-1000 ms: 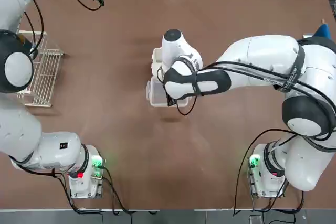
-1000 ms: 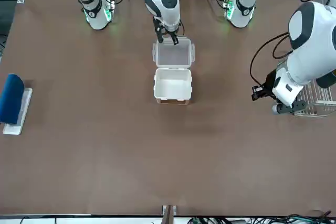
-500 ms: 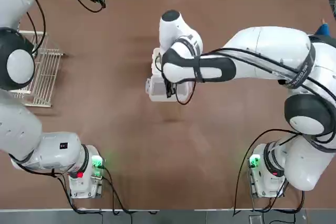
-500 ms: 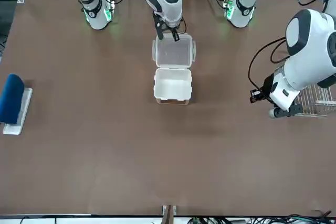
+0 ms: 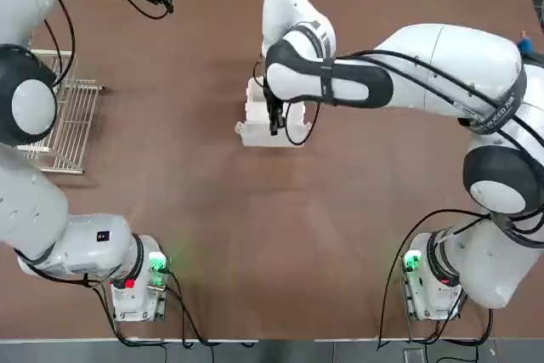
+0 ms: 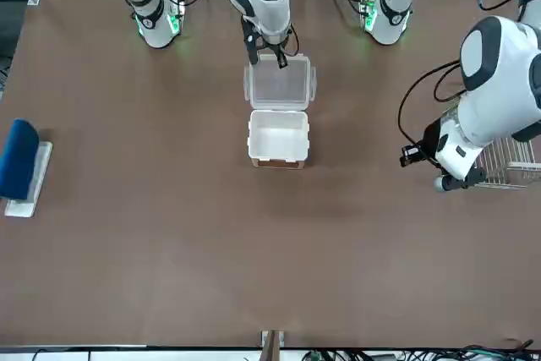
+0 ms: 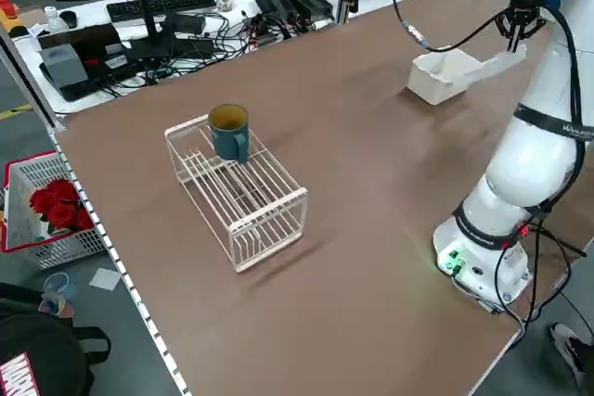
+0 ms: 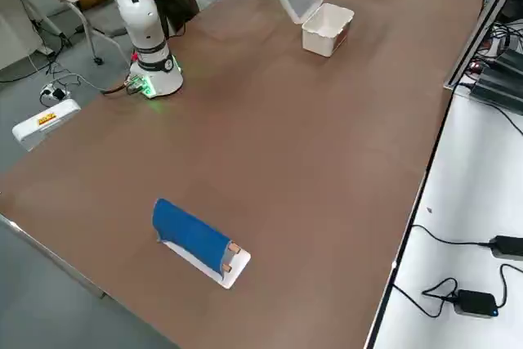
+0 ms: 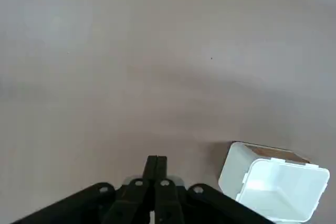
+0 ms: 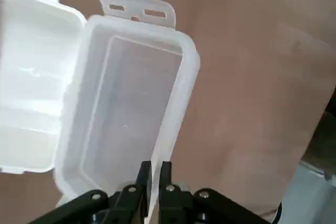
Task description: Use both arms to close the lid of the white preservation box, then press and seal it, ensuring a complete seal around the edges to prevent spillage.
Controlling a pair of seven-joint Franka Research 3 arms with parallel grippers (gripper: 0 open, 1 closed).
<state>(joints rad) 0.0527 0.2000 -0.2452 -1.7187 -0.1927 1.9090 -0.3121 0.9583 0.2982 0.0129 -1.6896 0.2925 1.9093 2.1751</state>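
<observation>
Right gripper [image 10: 151,174] pinches raised lid [image 6: 279,84] edge; left gripper [image 9: 156,164] closed, empty

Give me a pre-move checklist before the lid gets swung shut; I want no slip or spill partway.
1. Right end effector shut on the lid at its free edge: ok.
2. Lid raised off the table, tilted up behind the white preservation box: ok.
3. Box upright on the table, open, nothing visible inside: ok.
4. Lid closed over the box: not ok, still swung open.
5. Left end effector ready to steady the box: not ok, it is shut and hangs off to the side near the wire rack.
6. Lid's hinge joint with the box intact: cannot tell.
</observation>
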